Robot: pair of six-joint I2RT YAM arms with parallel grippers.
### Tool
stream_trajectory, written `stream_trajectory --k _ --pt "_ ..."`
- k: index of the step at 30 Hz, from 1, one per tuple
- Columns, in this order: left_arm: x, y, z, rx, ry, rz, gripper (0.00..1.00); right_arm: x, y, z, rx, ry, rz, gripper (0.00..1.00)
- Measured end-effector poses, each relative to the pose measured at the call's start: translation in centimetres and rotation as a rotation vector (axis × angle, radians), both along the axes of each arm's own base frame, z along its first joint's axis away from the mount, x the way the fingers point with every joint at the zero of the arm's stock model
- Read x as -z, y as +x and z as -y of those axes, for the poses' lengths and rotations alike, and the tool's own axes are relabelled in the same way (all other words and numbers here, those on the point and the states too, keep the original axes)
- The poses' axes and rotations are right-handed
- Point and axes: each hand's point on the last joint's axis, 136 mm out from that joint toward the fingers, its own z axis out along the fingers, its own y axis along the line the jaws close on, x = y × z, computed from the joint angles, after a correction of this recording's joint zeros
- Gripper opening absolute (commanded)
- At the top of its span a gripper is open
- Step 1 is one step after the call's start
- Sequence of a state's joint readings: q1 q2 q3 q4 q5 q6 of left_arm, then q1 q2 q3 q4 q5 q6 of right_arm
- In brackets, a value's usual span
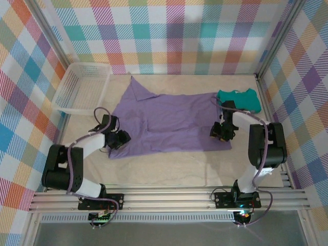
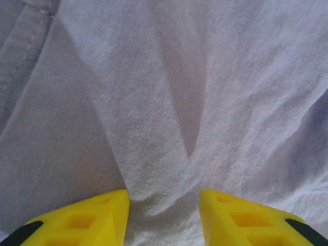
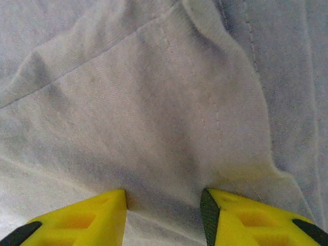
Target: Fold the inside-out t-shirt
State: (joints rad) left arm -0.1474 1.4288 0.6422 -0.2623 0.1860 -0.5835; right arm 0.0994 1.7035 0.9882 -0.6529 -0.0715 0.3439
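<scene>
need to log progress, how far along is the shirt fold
Done: the t-shirt lies spread mostly flat on the table. In hand: the left claw and right claw sit at its opposite side edges, fingers apart with cloth between them, nothing lifted. Left: no finished fold is evident, so most of the folding.

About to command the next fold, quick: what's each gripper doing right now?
Left gripper: open, down on the t-shirt, nothing clamped.
Right gripper: open, down on the t-shirt, nothing clamped.
</scene>
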Motion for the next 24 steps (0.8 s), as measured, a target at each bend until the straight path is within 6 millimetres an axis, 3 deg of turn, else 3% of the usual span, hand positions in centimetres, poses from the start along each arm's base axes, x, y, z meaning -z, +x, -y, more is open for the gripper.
stream_trajectory --k 7,10,13,15,18,20,24 --pt "-0.4 -6.3 -2.1 -0.096 0.033 -0.067 0.44 -0.2 -6.3 0.6 0.094 -0.001 -0.083 0.43" --pt "-1.5 -6.8 -3.3 -0.137 0.067 -0.066 0.44 -1.5 -6.3 0.4 0.103 0.011 -0.027 0.45" --pt "-3.7 -4.2 -4.0 -0.163 0.099 -0.029 0.45 -3.8 -3.1 -0.2 0.083 0.027 0.088 0.47" --pt "-5.4 -1.3 -4.0 -0.17 0.101 0.023 0.45 -5.4 0.6 -0.6 0.063 0.036 0.175 0.48" --pt "-7.2 3.5 -3.5 -0.171 0.083 0.105 0.46 -7.5 7.8 -1.4 0.036 0.053 0.294 0.49" --pt "-7.7 6.0 -3.0 -0.166 0.066 0.137 0.46 -7.8 12.5 -1.6 0.026 0.066 0.349 0.49" --pt "-7.7 8.7 -2.4 -0.145 0.055 0.161 0.46 -5.9 18.5 -0.9 0.036 0.087 0.371 0.49"
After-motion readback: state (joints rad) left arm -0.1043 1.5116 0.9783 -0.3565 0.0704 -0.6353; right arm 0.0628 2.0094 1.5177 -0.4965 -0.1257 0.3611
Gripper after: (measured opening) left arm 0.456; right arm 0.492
